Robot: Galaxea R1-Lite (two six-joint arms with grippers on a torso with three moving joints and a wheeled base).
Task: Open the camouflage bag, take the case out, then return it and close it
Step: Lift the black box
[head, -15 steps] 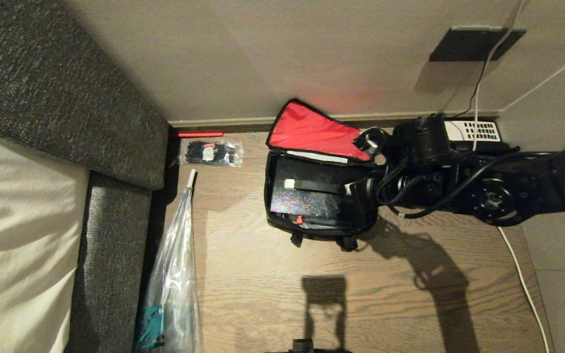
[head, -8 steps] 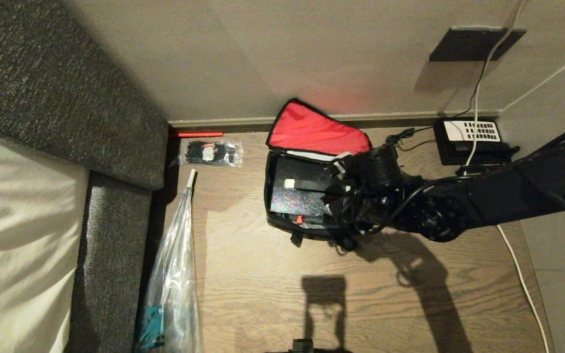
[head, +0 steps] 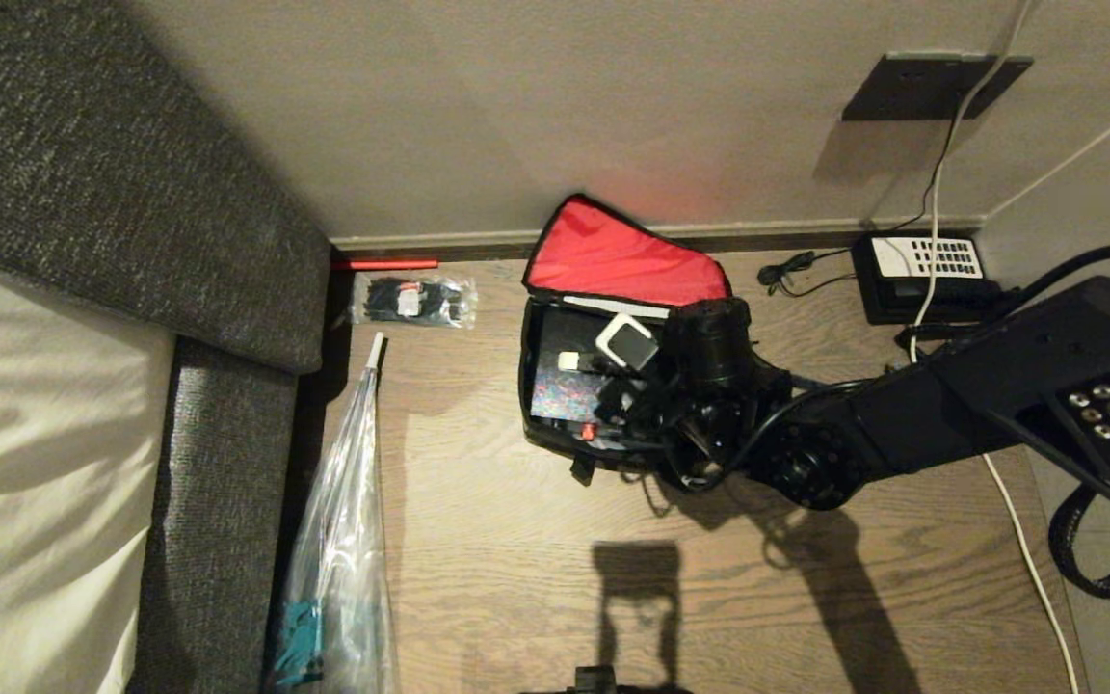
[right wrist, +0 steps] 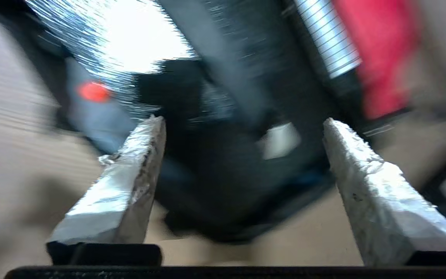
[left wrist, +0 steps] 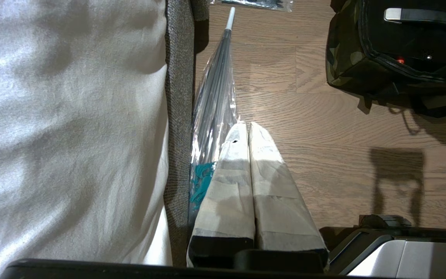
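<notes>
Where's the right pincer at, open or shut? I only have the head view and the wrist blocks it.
Observer: Open. The right wrist view shows the right pincer with its foil-wrapped fingers spread wide and nothing between them.
Operator: Touching the case?
Observer: No contact shows. The flat black hard rectangular case lies inside the open boxy green-camouflage fabric bag, ahead of the fingers.
Operator: Left arm?
Observer: Parked. The left wrist view shows the left pincer shut, above the wood-grain floor beside a long clear plastic sleeve.
</notes>
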